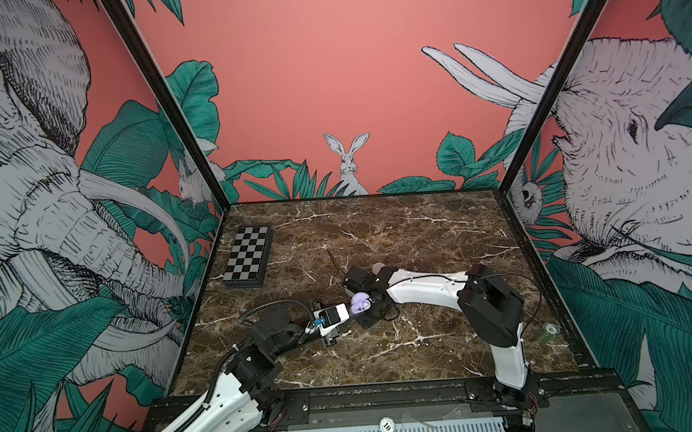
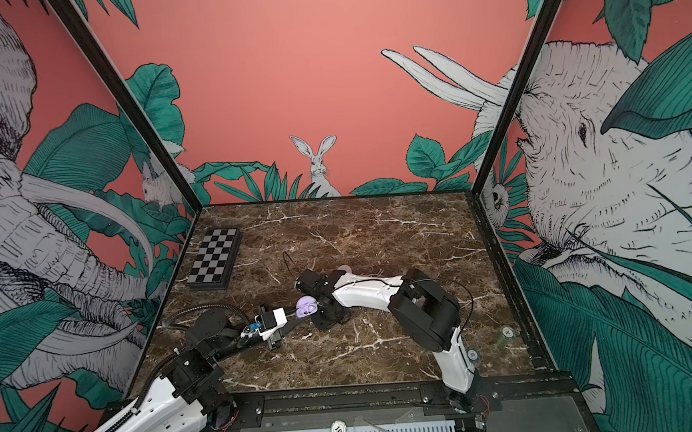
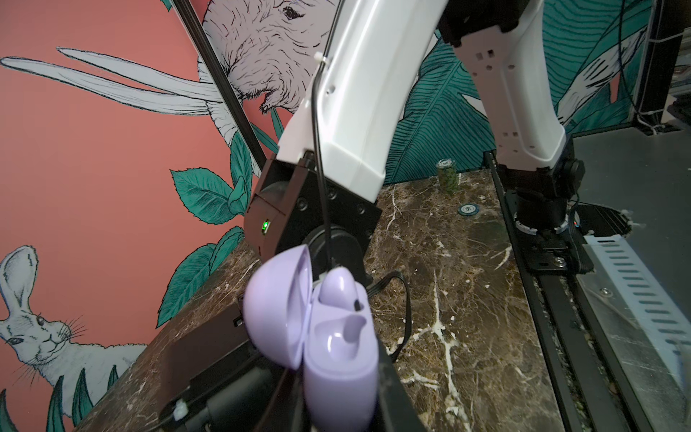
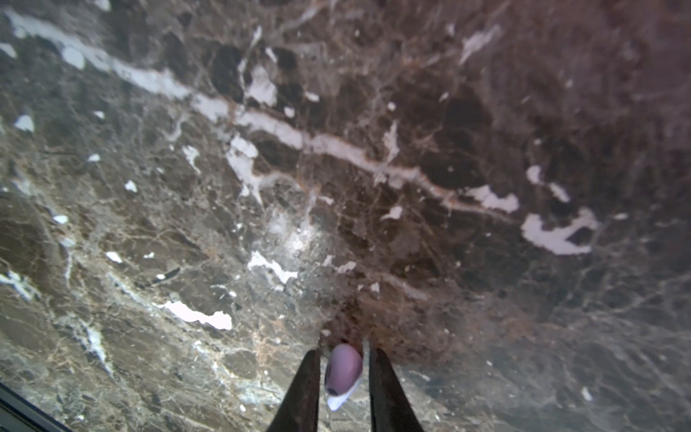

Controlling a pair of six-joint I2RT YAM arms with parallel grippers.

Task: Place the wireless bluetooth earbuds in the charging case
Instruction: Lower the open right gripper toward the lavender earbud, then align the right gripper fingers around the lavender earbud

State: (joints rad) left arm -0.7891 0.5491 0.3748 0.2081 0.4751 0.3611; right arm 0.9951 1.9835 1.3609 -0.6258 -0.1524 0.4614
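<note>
The lilac charging case is held above the marble with its lid swung open, and my left gripper is shut on its body. In both top views the case hangs mid-table at the tip of the left arm. One lilac earbud sits in a slot; the slot beside it is empty. Just beyond the case, my right gripper points down at the table, its dark fingers shut on a second lilac earbud.
A folded chessboard lies at the back left. A pale round thing peeks out behind the right wrist. A stack of green chips and single chips sit near the right edge. The right forearm crosses close to the case.
</note>
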